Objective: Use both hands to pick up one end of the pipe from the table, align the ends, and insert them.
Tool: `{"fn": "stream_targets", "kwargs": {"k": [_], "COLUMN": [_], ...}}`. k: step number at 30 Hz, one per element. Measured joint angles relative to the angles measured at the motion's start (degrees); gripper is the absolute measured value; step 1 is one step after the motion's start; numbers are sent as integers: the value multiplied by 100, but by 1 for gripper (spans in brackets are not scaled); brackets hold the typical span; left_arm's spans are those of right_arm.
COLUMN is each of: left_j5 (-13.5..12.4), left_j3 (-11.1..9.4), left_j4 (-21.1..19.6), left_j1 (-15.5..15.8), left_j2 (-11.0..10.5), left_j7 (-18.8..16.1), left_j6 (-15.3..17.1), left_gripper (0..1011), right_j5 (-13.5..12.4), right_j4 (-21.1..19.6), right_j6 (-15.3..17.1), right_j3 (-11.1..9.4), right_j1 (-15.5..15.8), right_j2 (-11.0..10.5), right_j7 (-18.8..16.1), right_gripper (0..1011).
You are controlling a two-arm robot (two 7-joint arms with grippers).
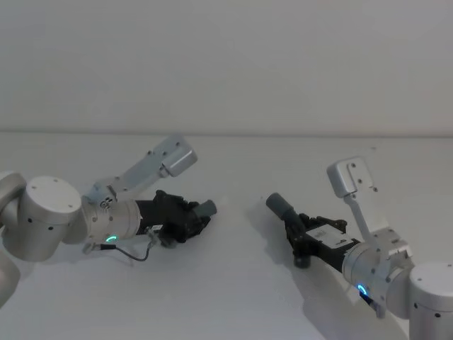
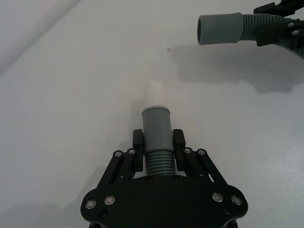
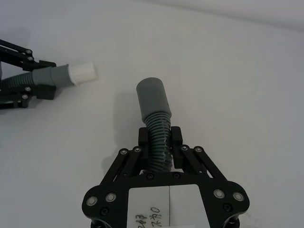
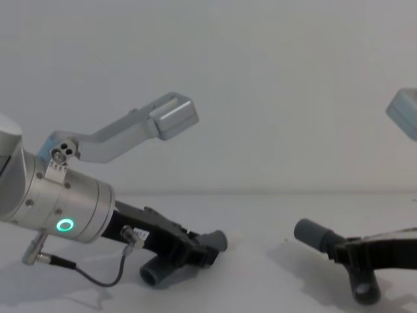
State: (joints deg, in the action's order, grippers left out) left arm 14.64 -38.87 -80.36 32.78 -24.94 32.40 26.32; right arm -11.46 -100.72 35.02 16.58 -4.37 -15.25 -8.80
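Our left end effector (image 2: 156,142) clamps the ribbed pipe piece (image 2: 157,164) on its smooth grey collar (image 2: 156,124), white tip (image 2: 155,94) pointing outward. Our right end effector (image 3: 160,140) grips the darker piece (image 3: 159,127) on its ribs, socket (image 3: 151,97) forward. The two ends face each other, well apart, over the counter (image 1: 233,297).
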Motion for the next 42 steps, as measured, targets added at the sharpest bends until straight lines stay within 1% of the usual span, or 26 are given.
{"fn": "stream_targets", "kwargs": {"k": [1, 10, 14, 16, 17, 20, 21, 23, 26, 29, 30, 31, 33, 34, 37, 39, 40, 41, 42], "left_j5": [0, -136, -171, -177, -177, -165, -159, -128, -80, -27, -27, -5, 18, 44, 87, 121, 121, 142, 152], "left_j3": [0, 13, 14, 3, 3, -20, -24, -36, -47, -52, -52, -55, -60, -64, -81, -101, -101, -116, -125], "left_j4": [0, -165, -212, -235, -235, -251, -252, -257, -257, -255, -255, -249, -239, -227, -195, -161, -161, -139, -128], "left_j1": [0, 96, 161, 225, 225, 290, 301, 337, 380, 427, 427, 450, 478, 502, 559, 603, 603, 629, 643], "left_j2": [0, -30, -64, -106, -106, -172, -183, -232, -299, -369, -369, -399, -433, -457, -502, -528, -528, -539, -544], "left_j7": [0, 51, 166, 298, 298, 506, 545, 665, 835, 997, 997, 1062, 1130, 1203, 1338, 1450, 1450, 1516, 1561], "left_j6": [0, -374, -537, -656, -656, -780, -799, -860, -922, -974, -974, -995, -1016, -1038, -1076, -1109, -1109, -1129, -1142], "left_gripper": [365, 365, 365, 365, 365, 365, 365, 365, 365, 365, 365, 365, 365, 365, 365, 365, 365, 365, 365], "right_j5": [0, 61, 66, 64, 59, 13, 13, -52, -113, -214, -214, -254, -294, -341, -404, -490, -490, -533, -551], "right_j4": [0, -140, -208, -226, -240, -268, -268, -280, -281, -257, -257, -239, -220, -199, -159, -109, -109, -88, -77], "right_j6": [0, -488, -781, -862, -936, -1053, -1053, -1121, -1167, -1229, -1229, -1250, -1275, -1301, -1337, -1394, -1394, -1424, -1437], "right_j3": [0, -69, -122, -143, -161, -200, -200, -231, -247, -260, -260, -261, -262, -262, -262, -262, -262, -262, -262], "right_j1": [0, 16, 17, 17, 17, 18, 18, 18, 15, -5, -5, -15, -28, -40, -61, -83, -83, -94, -98], "right_j2": [0, -70, -188, -243, -301, -436, -436, -587, -711, -918, -918, -999, -1074, -1144, -1254, -1368, -1368, -1409, -1427], "right_j7": [0, -109, -269, -349, -432, -614, -614, -811, -991, -1295, -1295, -1418, -1537, -1677, -1839, -2046, -2046, -2142, -2166], "right_gripper": [263, 263, 263, 263, 263, 263, 263, 263, 263, 263, 263, 263, 263, 263, 263, 263, 263, 263, 263]}}
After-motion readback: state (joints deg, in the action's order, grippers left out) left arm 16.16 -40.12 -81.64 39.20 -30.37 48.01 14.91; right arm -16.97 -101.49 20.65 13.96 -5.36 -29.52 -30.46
